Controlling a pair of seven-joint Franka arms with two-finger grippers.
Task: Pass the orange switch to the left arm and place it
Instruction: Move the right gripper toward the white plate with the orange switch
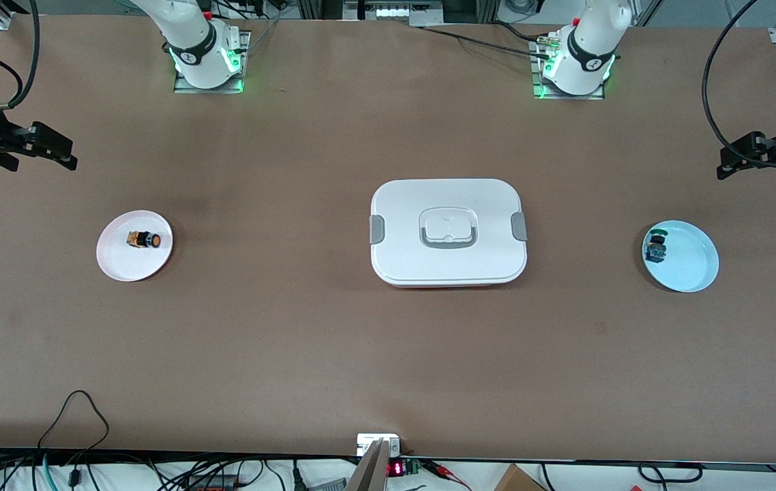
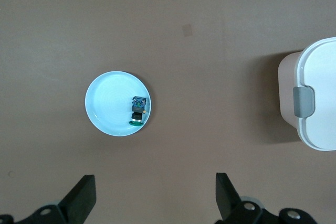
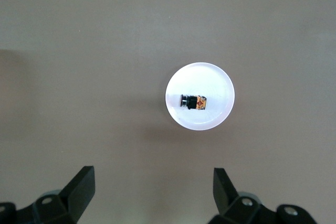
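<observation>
Orange switch (image 1: 143, 240) lay on its side on the small white plate (image 1: 118, 262), toward the right arm's end of the table. I saw its orange cap pointing toward the box (image 1: 449, 232) and its brown body pointing away from it, so its long side ran along the length of the table.

My right gripper (image 1: 54, 149) hung up in the air over the bare table at that same end, and its two fingers (image 3: 81, 184) were spread wide with nothing between them. In the right wrist view the plate sat right out ahead of the fingers, so I judged this arm was the one to go down for the switch.

My left gripper (image 1: 742, 155) waited over the table at the left arm's end, fingers (image 2: 84, 192) also wide apart and empty. Near it was a pale blue plate (image 1: 695, 262) with the green switch (image 1: 657, 248) on it.

The big white box sat shut in the middle of the table, right between the two plates. I thought the switch would have to be lifted high over it or carried around it, then passed across.
</observation>
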